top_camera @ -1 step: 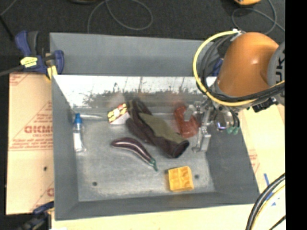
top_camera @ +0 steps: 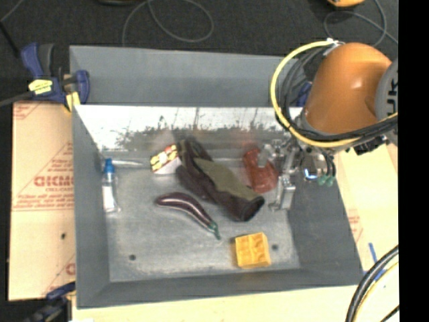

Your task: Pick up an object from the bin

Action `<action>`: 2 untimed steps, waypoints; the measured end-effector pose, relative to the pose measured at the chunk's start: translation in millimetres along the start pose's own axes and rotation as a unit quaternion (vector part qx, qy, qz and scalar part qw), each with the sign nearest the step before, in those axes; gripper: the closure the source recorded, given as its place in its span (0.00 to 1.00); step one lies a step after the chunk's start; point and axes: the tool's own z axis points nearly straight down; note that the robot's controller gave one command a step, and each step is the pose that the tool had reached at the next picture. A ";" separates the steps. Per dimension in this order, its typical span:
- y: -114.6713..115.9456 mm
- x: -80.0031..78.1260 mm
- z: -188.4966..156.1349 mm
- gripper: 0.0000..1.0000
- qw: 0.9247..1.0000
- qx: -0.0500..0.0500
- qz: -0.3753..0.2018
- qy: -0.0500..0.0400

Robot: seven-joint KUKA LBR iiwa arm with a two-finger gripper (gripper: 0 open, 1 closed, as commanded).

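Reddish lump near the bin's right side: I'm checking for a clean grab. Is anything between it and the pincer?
Nothing visible is. The pincer sits close beside the reddish lump, on its right in the view. The dark cloth crowds the lump's left and lower side, away from the pincer.

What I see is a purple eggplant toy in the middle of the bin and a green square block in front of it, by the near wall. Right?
Not quite: the square block is orange-yellow, not green. The camera view shows it by the near wall, in front of the purple eggplant toy.
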 end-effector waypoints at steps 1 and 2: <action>1.6 5.3 33.7 0.00 1.000 0.001 -0.016 -0.004; 7.2 4.9 88.3 0.00 1.000 0.000 0.021 -0.002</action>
